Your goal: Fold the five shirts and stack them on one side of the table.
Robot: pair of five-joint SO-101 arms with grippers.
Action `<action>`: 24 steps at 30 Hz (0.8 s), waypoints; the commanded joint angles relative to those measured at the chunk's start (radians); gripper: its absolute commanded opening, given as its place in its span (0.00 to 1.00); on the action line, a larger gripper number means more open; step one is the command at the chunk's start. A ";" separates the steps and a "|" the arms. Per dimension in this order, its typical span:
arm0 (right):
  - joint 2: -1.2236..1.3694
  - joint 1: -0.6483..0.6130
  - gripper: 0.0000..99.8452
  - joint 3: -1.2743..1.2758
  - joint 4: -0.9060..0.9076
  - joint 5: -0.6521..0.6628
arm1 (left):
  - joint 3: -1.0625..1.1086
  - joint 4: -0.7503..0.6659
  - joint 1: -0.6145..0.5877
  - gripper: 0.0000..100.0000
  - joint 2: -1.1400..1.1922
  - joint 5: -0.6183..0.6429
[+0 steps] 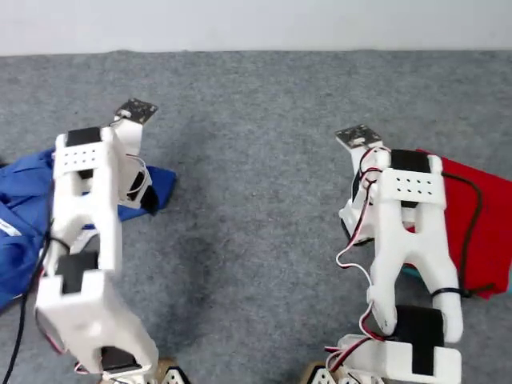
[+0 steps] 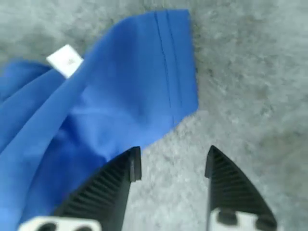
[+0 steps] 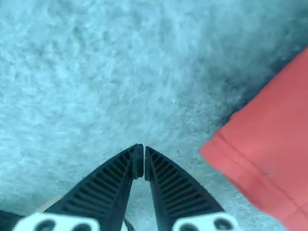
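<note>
The blue shirt (image 1: 22, 196) lies rumpled at the left edge of the grey bench (image 1: 256, 152), with one hemmed corner reaching in toward the middle. The left gripper (image 2: 173, 161) hangs over that corner with its fingers apart and nothing between them. One finger (image 2: 120, 180) stands right at the shirt's edge, its tip over the blue cloth, and the other is over bare bench just beside the hem. A small white label (image 2: 67, 60) shows on the shirt, farther from the fingers.

The red shirt (image 1: 480, 216) lies flat at the right edge of the bench, partly under the right arm. A sliver of teal cloth (image 1: 411, 272) peeks out from beneath its near edge. The right gripper (image 3: 143, 155) has its fingers together, tip to tip, holding nothing, over bare bench. The red shirt's hemmed corner (image 3: 260, 163) is near them but does not touch them.
</note>
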 commanded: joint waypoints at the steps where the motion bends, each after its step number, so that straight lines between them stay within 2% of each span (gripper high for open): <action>1: -0.056 0.002 0.01 -0.051 0.041 -0.008 | -0.131 0.006 0.006 0.23 0.117 0.011; 6: -0.056 -0.001 0.01 -0.054 0.081 -0.006 | -0.229 0.012 0.011 0.20 0.264 0.051; 12: -0.056 -0.002 0.01 -0.055 0.119 -0.006 | -0.300 0.041 0.048 0.01 0.305 0.032; 18: -0.059 0.002 0.01 -0.055 0.188 -0.006 | -0.438 0.169 0.098 0.01 0.195 0.049; 24: -0.162 0.002 0.01 -0.055 0.206 -0.006 | -0.628 0.184 0.129 0.01 -0.002 0.226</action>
